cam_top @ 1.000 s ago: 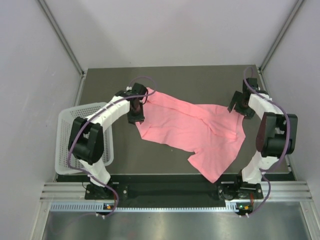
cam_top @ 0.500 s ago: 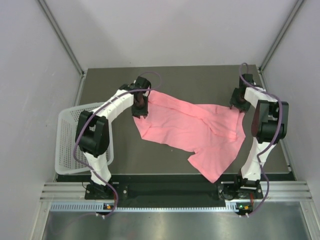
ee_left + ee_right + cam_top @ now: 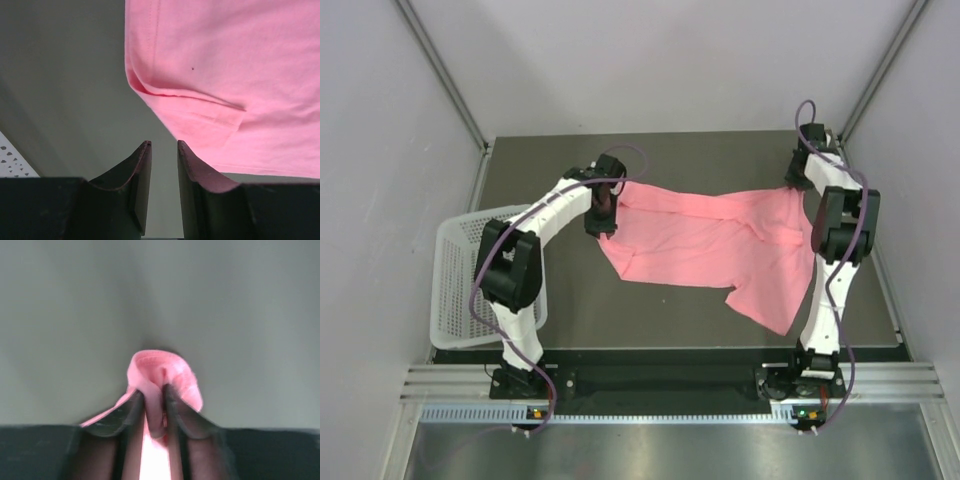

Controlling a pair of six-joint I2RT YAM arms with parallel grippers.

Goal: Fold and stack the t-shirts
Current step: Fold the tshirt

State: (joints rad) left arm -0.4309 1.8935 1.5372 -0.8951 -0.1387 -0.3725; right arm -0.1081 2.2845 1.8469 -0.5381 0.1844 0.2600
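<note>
T-shirt [image 3: 710, 240] edge farther back, in right claw [image 3: 154, 392]

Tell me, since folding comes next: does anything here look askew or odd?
The t-shirt lies crooked and wrinkled, one flap trailing toward the near right; the right tool pinches a bunched-up edge.

I read no text, label or number anywhere. The t-shirt [image 3: 225, 75] ahead of my left gripper [image 3: 164, 145] bears none.

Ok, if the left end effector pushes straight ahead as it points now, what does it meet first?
Likely bare table right at the t-shirt's edge; it could clip the fabric, since depth is unclear.
</note>
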